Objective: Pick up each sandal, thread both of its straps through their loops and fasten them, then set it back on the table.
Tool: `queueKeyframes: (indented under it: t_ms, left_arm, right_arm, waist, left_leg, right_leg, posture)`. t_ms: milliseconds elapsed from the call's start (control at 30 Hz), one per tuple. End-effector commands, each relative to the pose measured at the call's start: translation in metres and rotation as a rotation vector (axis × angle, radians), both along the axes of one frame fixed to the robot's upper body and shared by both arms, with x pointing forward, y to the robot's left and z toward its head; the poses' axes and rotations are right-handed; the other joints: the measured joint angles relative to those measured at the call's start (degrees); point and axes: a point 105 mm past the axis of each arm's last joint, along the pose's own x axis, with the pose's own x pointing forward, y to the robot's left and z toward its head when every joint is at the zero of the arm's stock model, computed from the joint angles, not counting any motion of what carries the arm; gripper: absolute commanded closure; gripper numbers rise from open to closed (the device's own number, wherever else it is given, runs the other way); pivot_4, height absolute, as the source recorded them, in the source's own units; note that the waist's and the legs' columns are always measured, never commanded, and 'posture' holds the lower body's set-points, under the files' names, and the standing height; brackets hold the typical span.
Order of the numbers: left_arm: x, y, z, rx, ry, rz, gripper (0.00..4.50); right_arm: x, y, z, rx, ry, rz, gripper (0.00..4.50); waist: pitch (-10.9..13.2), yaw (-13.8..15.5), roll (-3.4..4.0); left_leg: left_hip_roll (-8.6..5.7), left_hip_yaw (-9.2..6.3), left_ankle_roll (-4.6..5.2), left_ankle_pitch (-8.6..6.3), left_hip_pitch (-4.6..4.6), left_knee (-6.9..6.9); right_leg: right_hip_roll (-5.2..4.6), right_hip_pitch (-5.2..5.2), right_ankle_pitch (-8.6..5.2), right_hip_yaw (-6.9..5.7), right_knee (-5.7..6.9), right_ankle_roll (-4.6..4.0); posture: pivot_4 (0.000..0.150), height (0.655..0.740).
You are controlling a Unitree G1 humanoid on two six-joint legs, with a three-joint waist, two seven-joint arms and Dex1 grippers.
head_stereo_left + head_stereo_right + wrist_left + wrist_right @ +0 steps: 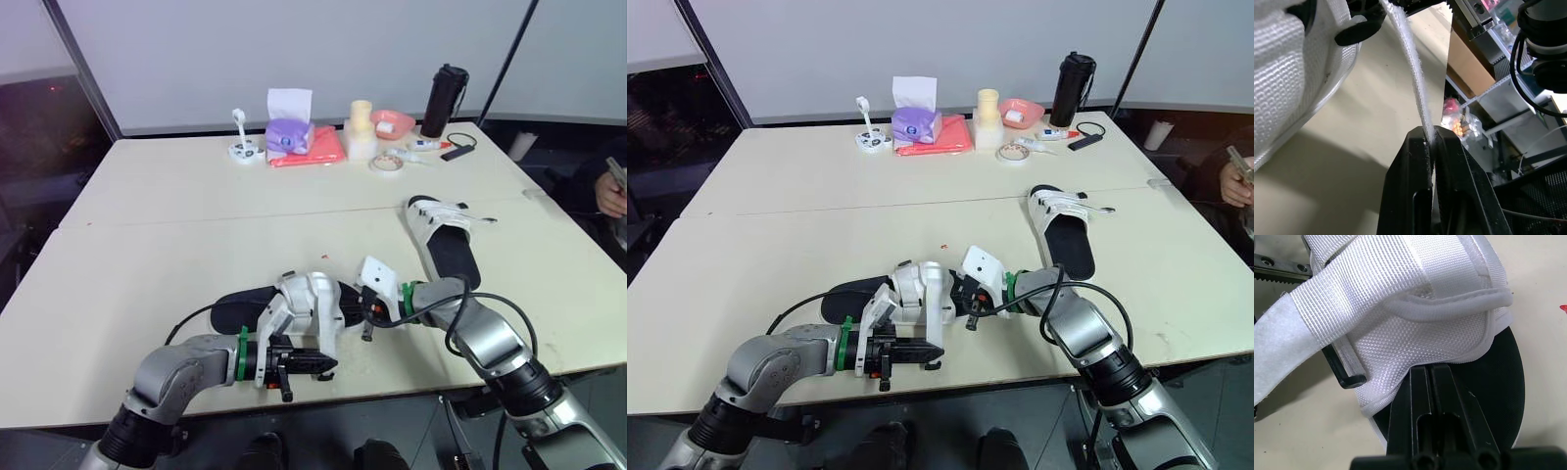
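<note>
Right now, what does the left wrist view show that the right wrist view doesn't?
Left wrist view: the left fingers pinch a white strap seen edge-on, with shelving beyond the table edge. Right wrist view: the right fingers closed on the sandal at its toe end, its black sole, and the strap's broad face running through a black loop. Both: the sandal's white woven upper and the pale table.

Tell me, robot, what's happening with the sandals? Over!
Left tool shut on strap. Right tool shut on near sandal. Other sandal lies apart on table.
</note>
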Motion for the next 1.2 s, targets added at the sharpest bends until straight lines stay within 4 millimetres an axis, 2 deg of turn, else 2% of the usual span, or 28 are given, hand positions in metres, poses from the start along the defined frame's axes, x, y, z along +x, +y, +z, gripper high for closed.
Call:
queueKeyframes:
  t_ms: [33,233,333,467,667,833,1033,1200]
  left_arm:
    - [0.004,0.006,0.037,-0.109,-0.029,-0.002,4.42]
    - [0.018,0.019,0.085,-0.225,-0.056,0.010,4.42]
    - [0.032,0.022,0.094,-0.228,-0.072,0.051,4.42]
    - [0.055,0.016,0.088,-0.195,-0.074,0.112,4.42]
    - [0.066,0.001,0.072,-0.155,-0.047,0.072,4.42]
    - [0.072,-0.003,0.066,-0.142,-0.004,0.059,4.42]
    - [0.071,-0.006,0.060,-0.116,0.043,0.033,4.42]
    - [0.062,-0.007,0.057,-0.079,0.054,-0.021,4.42]
  right_arm:
    - [-0.004,-0.006,-0.020,-0.049,0.070,-0.023,4.50]
    - [-0.003,-0.005,-0.020,-0.048,0.068,-0.023,4.50]
    - [-0.002,-0.005,-0.021,-0.049,0.066,-0.022,4.50]
    - [-0.001,-0.004,-0.020,-0.045,0.062,-0.020,4.50]
    - [0.000,-0.003,-0.019,-0.040,0.057,-0.027,4.50]
    - [-0.001,-0.005,-0.020,-0.044,0.056,-0.038,4.50]
    - [-0.003,-0.006,-0.022,-0.049,0.055,-0.045,4.50]
    - [-0.002,-0.006,-0.022,-0.050,0.053,-0.046,4.50]
  waist:
    - [0.00,-0.04,0.00]
    - [0.00,-0.07,0.00]
    - [0.00,-0.07,0.00]
    - [0.00,-0.07,-0.01]
    - [0.01,-0.22,-0.01]
    - [0.01,-0.15,-0.01]
    - [0.01,-0.14,-0.01]
    - [0.01,-0.15,-0.01]
  left_leg:
    - [0.00,-0.02,0.00,0.00,0.00,-0.04]
    - [0.02,-0.06,0.01,-0.01,-0.01,-0.07]
    - [-0.02,-0.02,0.01,-0.01,-0.01,-0.07]
    - [-0.05,0.01,0.01,-0.01,-0.01,-0.07]
    - [-0.02,0.05,0.01,-0.01,-0.01,-0.10]
    - [-0.01,0.05,0.00,-0.01,-0.01,-0.09]
    - [-0.01,0.04,0.00,-0.01,-0.01,-0.11]
    - [-0.01,0.04,0.00,-0.01,-0.01,-0.10]
  right_leg:
    - [0.00,0.00,0.00,0.00,-0.03,0.00]
    - [0.04,0.04,0.02,-0.04,-0.13,0.03]
    - [0.10,0.07,0.05,-0.07,-0.17,0.08]
    - [0.12,0.09,0.12,-0.07,-0.19,0.20]
    - [0.19,0.07,0.15,-0.07,-0.21,0.19]
    - [0.20,0.07,0.16,-0.07,-0.23,0.18]
    - [0.20,0.07,0.16,-0.08,-0.24,0.20]
    - [0.20,0.08,0.17,-0.08,-0.25,0.20]
  posture:
    - [0.150,0.7400]
    - [0.150,0.7400]
    - [0.150,0.7400]
    - [0.150,0.7400]
    - [0.150,0.7400]
    - [0.150,0.7400]
    - [0.150,0.7400]
    - [0.150,0.7400]
